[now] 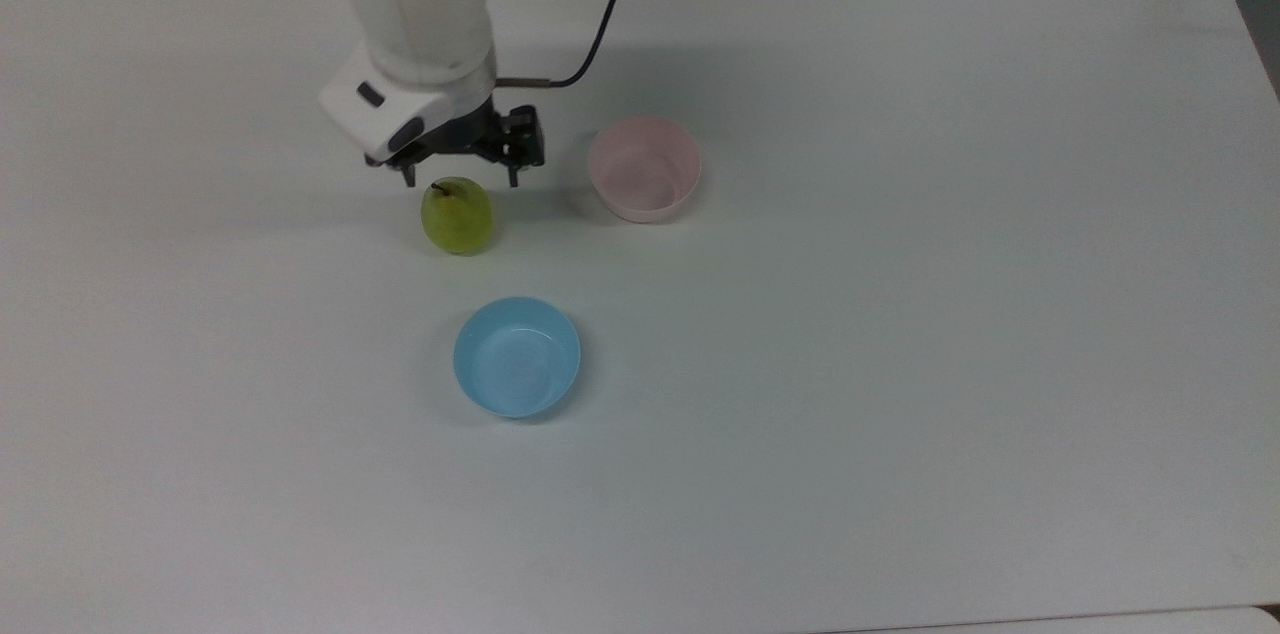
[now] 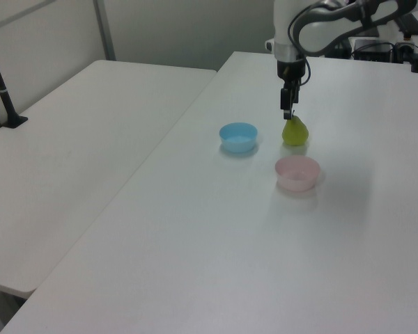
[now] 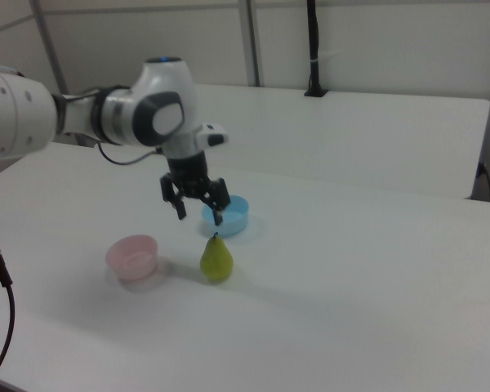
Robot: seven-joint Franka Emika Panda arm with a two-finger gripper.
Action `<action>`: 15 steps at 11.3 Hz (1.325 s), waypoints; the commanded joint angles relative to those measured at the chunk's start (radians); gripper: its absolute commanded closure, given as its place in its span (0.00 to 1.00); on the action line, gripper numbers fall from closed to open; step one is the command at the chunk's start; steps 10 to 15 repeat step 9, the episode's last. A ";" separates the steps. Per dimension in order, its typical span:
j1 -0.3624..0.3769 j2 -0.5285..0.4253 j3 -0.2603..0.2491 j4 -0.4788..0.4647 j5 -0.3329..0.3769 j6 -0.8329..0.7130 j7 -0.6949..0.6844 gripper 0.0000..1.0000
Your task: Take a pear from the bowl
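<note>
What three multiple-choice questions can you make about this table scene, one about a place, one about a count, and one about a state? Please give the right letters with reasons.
1. Where is the pear?
A. inside the pink bowl
B. on the table, outside both bowls
C. inside the blue bowl

2. How many bowls are on the table?
A. one
B. two
C. three

3. What is the state of the claw?
A. open, above the pear
B. shut on the pear
C. shut on the rim of a bowl

Answers:
1. B: the pear stands upright on the bare tabletop, near the pink bowl and the blue bowl, and both bowls hold nothing.
2. B: one pink and one blue bowl are there.
3. A: in the right view the fingers are spread apart just above the pear's stem, not touching it.
</note>
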 commanded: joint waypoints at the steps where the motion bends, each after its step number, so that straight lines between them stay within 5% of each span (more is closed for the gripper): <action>1: 0.085 -0.113 -0.010 0.021 -0.016 -0.107 0.185 0.00; 5: 0.113 -0.240 -0.008 0.020 0.004 -0.259 0.193 0.00; 15: 0.112 -0.272 -0.008 0.021 0.012 -0.273 0.193 0.00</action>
